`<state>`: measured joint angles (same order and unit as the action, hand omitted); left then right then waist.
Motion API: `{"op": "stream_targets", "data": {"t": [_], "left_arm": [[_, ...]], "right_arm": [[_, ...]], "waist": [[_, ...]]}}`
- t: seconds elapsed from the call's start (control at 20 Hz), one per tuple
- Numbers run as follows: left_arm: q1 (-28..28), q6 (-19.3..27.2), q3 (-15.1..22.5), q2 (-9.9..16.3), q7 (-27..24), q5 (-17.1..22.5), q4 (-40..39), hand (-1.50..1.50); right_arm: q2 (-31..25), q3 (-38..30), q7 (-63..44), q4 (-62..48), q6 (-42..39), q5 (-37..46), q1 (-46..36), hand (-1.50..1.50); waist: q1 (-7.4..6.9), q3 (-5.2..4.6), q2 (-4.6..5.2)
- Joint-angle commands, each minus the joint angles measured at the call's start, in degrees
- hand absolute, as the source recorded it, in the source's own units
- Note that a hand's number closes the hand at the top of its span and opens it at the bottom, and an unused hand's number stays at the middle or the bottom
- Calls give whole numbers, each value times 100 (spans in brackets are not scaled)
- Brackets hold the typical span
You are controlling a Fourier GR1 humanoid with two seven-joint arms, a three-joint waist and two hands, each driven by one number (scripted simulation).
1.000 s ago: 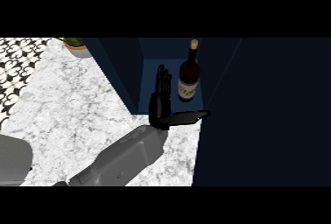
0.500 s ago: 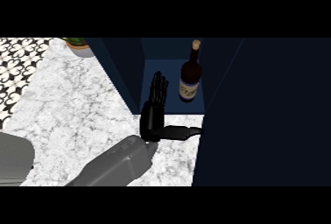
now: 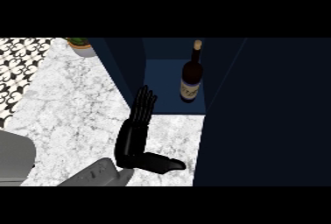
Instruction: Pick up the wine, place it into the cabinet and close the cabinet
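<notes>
Black and flat, the one hand (image 3: 134, 135) in view is stretching up from the lower middle of the frame, fingers straight and together, thumb sticking out to the right, holding nothing. Which arm it belongs to I cannot tell. Its fingertips are lying against the lower edge of the dark blue cabinet (image 3: 161, 83) wall, above the white marble counter (image 3: 71, 109). Further up, in the upper middle, the wine (image 3: 191, 74) is standing upright on the cabinet's blue floor, apart from the hand. A potted plant (image 3: 81, 45) is sitting at the upper left.
</notes>
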<state>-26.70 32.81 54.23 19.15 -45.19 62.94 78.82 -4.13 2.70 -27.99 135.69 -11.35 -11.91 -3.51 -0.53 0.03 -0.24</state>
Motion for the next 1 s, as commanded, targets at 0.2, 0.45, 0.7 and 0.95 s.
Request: {"op": "stream_targets", "data": {"t": [0.2, 0.45, 0.7, 0.95], "left_arm": [[937, -325, 32, 1238, 261, -366, 1798, 150], [1443, -927, -443, 2108, 344, -286, 2410, 150], [2196, -1362, -747, 2786, 19, -205, 2821, 150], [3089, -1950, -1277, 3552, -248, 64, 3086, -150]], "right_arm": [[-538, 128, 91, 545, -953, -422, 627, 150], [-372, 644, -65, 532, -1043, -560, 661, 150], [-153, 1498, -632, 780, -821, -639, 442, 150], [2, 2396, -872, 957, -724, -372, 559, 150]], "waist": [[21, 2, -10], [21, -3, 2], [-43, -12, -10], [-48, -13, -22]]}}
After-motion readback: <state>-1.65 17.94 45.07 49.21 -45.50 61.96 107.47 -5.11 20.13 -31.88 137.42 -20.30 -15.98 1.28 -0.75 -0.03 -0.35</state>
